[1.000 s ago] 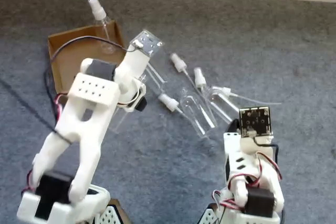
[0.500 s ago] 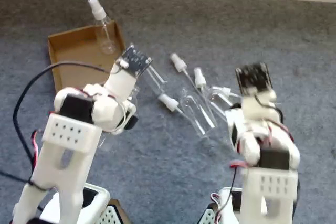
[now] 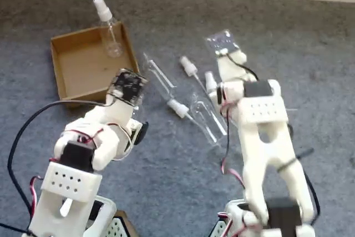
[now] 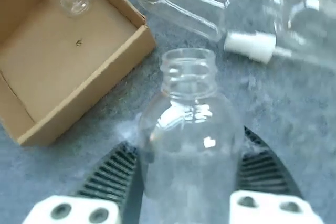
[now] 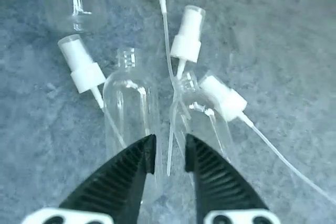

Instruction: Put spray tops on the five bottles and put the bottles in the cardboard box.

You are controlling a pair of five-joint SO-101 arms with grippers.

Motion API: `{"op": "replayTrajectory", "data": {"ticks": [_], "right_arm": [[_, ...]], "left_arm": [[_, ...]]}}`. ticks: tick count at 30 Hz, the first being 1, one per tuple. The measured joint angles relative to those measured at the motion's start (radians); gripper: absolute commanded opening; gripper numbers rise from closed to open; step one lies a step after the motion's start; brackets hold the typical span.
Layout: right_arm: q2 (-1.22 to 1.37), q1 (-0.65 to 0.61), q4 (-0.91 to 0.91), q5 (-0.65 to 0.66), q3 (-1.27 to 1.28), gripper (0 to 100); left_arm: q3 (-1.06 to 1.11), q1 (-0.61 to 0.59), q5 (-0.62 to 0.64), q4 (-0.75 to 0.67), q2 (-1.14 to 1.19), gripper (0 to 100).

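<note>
Uncapped bottle point(image 4: 186, 129), clamped in left gripper point(image 4: 189, 153), open neck pointing away towards the cardboard box point(image 4: 100, 72); loose spray top point(image 5: 186, 40), stem lengthwise, lying just ahead of right gripper point(image 5: 169, 145), jaws narrowly parted, evidently the nearer arm.

No text, label, number or sign can be read; the clear bottle point(image 4: 190, 135), the spray top point(image 5: 83, 71) and the cardboard box point(image 3: 83, 67) look unmarked.
</note>
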Motion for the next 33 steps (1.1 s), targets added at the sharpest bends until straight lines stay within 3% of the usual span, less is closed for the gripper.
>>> {"op": "replayTrajectory", "data": {"ticks": [4, 11, 23, 33], "right_arm": [[0.189, 0.000, 0.000, 0.000, -0.144, 12.8], [0.489, -0.005, 0.003, 0.000, -0.396, 12.8], [0.898, -0.035, 0.153, 0.002, -0.824, 12.8], [1.083, -0.034, 0.186, 0.002, -1.025, 8.0]], "left_arm": [[0.114, 0.000, 0.130, -0.120, -0.089, 10], [0.304, 0.055, 0.144, -0.232, -0.287, 10], [0.539, 0.120, 0.144, -0.241, -0.720, 9], [0.552, 0.121, 0.144, -0.241, -0.744, 10]]}}
